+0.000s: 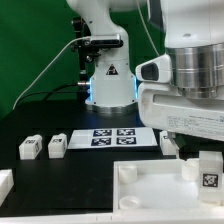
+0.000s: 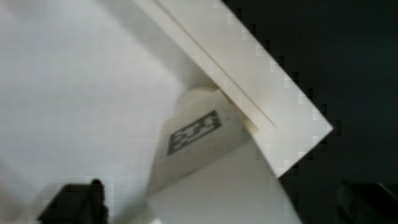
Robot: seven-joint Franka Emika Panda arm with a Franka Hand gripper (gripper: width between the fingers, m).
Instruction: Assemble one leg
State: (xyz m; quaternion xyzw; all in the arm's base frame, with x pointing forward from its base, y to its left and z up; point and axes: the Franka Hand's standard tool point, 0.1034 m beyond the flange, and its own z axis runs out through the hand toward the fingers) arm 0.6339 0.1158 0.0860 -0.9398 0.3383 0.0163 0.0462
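Note:
A leg, a white block with a black-and-white marker, stands at a corner of the large white square piece. In the exterior view this leg is at the right, on the square piece. My gripper hangs right above it. In the wrist view the gripper is open, with dark fingers on either side of the leg and a gap on each side. Two more legs lie at the exterior view's left. Another leg sits partly behind the gripper.
The marker board lies flat in front of the robot base. A white part shows at the exterior view's lower left edge. The table is black, with a green backdrop behind.

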